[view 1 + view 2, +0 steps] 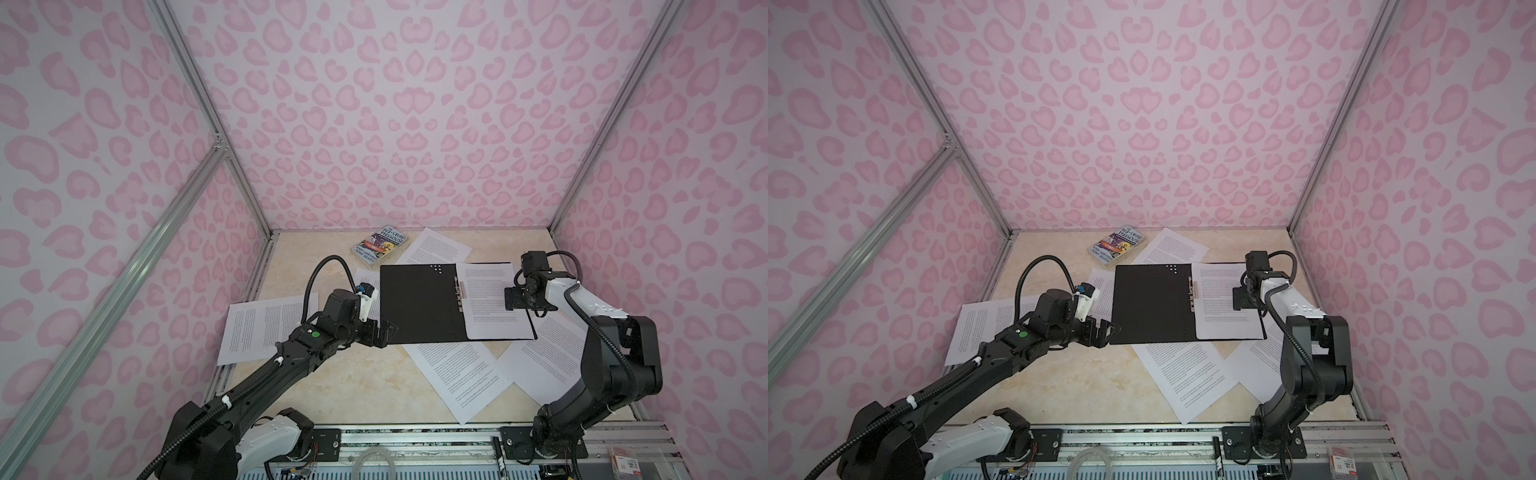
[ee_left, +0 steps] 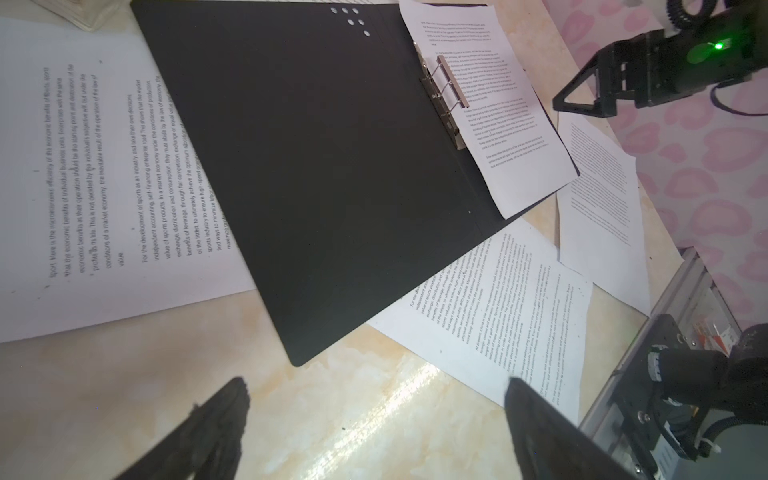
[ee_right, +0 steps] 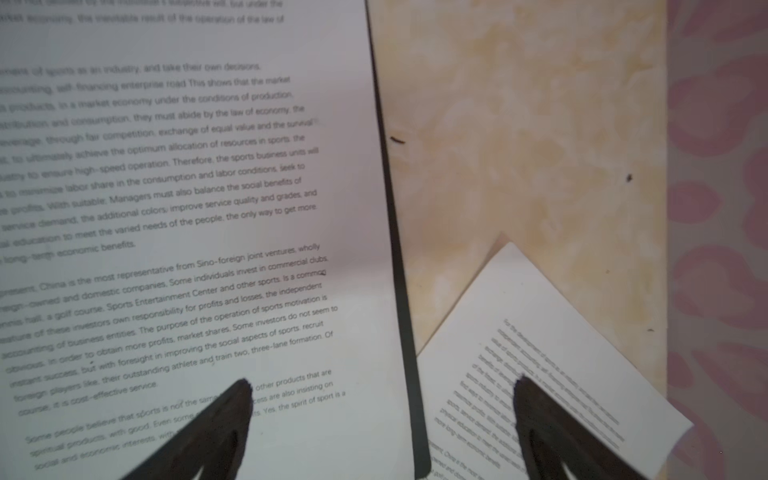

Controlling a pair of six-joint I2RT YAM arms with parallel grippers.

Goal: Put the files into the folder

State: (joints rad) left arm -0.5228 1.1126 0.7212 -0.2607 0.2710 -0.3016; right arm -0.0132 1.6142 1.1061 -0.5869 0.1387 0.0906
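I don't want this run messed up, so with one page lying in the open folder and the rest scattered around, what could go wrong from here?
One: the front sheet lies partly under the folder; dragging it out could shift the folder and skew the filed sheet lying on it.
Two: the left end effector hangs open beside the folder's near corner and might nudge it.

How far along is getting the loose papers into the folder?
Done: at least one printed white paper sheet lies inside the open black-lined folder. In hand: nothing; the left tool and right tool are both open. Left: several printed sheets lie loose on the beige table.
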